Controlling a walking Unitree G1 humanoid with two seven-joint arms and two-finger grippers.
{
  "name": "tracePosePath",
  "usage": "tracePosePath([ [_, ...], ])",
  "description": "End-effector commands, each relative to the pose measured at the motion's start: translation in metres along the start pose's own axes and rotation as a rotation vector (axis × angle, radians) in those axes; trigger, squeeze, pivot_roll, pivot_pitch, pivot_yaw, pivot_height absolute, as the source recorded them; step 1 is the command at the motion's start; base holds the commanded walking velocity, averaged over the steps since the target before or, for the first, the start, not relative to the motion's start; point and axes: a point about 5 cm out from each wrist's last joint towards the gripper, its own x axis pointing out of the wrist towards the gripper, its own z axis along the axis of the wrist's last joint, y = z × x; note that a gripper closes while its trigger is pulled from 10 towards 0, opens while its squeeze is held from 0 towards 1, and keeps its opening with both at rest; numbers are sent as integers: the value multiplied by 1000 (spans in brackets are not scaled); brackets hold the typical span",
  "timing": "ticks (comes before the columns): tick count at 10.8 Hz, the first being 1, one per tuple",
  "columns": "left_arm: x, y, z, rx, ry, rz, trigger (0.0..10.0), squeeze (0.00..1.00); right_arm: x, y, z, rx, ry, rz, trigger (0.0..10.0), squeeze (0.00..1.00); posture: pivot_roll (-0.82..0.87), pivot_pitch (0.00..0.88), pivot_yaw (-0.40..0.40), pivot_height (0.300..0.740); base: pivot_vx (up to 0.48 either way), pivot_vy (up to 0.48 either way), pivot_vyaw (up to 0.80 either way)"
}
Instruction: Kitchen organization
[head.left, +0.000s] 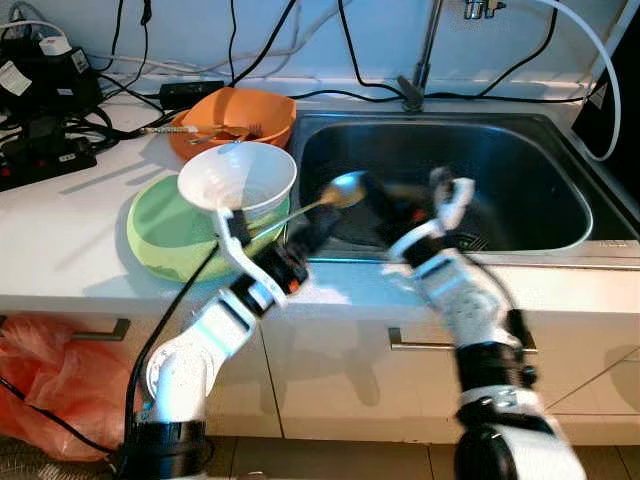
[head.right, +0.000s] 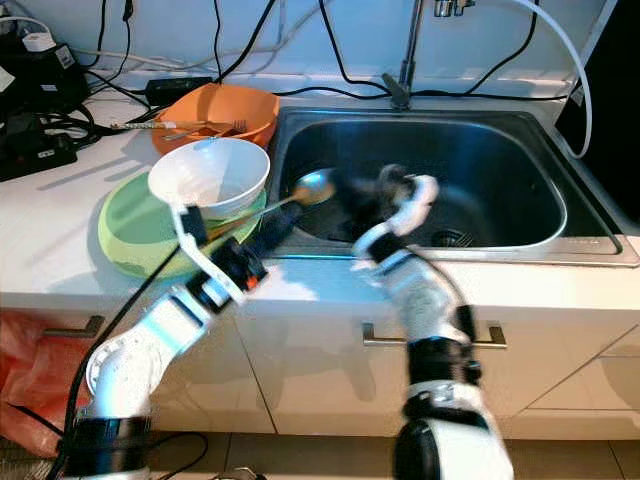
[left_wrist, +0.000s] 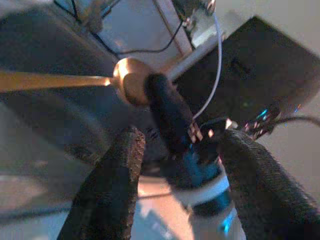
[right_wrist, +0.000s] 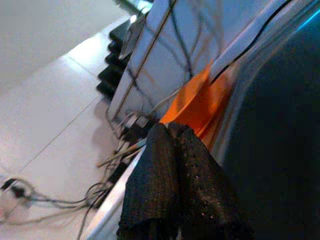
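Spoon (head.left: 340, 192): I am seeing it held out over the sink (head.left: 560, 235) rim.

Left pincer (head.left: 312, 228): fingers spread in its wrist view; grip on the handle unclear.

Right pincer (right_wrist: 175, 180): pressed closed, holding the spoon by its bowl end.

Bowls (head.left: 238, 180) waiting beside the left pincer; sorting looks barely begun.
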Motion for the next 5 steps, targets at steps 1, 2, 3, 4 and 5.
tracePosePath([
  [1, -4, -1, -2, 75, 40, 0, 10000, 1000, -1, -6, 21, -31, -57, -29, 0, 0, 124, 29, 30, 740, 0, 0, 0],
  [2, -7, 1, -6, 112, 65, 14, 10000, 1000, -7, -15, 40, -71, -88, -65, 0, 0, 126, 31, 29, 740, 0, 0, 0],
  [3, -8, 2, -6, 110, 63, 16, 10000, 1000, -10, -18, 46, -90, -96, -83, 0, 0, 126, 32, 29, 740, 0, 0, 0],
  [4, -9, 2, -6, 124, 62, 24, 10000, 1000, -14, -24, 56, -113, -116, -114, 0, 0, 129, 34, 29, 740, 0, 0, 0],
  [5, -10, 4, -4, 189, 58, 49, 10000, 1000, -21, -35, 76, -160, -174, -199, 0, 0, 128, 36, 31, 740, 0, 0, 0],
])
